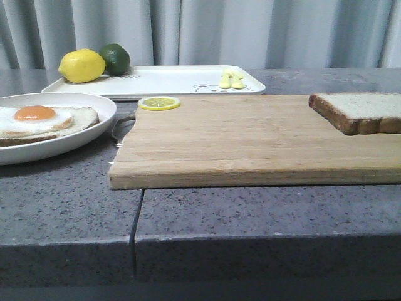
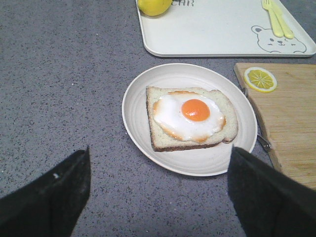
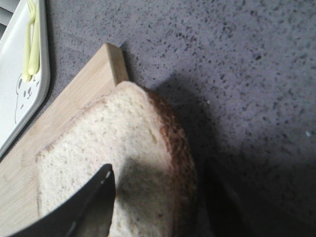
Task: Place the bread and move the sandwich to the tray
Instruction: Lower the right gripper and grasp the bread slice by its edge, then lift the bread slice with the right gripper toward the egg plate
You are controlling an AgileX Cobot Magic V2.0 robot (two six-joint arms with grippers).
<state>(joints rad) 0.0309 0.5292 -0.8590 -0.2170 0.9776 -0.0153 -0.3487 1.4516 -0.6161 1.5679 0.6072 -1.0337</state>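
Bread (image 1: 360,111): it lies flat on the far right end of the board (image 1: 250,141), well apart from the plate (image 1: 94,128). Part of it hangs past the board's edge.
Right gripper (image 3: 158,197): you have it part open around the bread's crust side. One finger sits over the crumb, the other is beside the crust, out past the board. It is not squeezing yet (I cannot tell if a finger touches).
Left gripper (image 2: 158,190): your fingers are wide apart with nothing between them. It hangs near the plate.
Egg slice (image 2: 190,118): it sits in the middle of the plate, egg on top, yolk up. No top slice is on it yet.
Tray (image 2: 207,42): it is behind the plate and the board. A lemon (image 1: 81,66) and an avocado (image 1: 115,58) sit at its left end, and a yellow fork (image 2: 276,19) is at its right.
How the bread feels: I think it is light and soft, and it bends and dents fast.
Where to hold: pinch it at the crust edge that hangs off the board. Squeeze gently, so you do not crush it.
What could go wrong: a floppy slice may droop or slip, so keep it flat.
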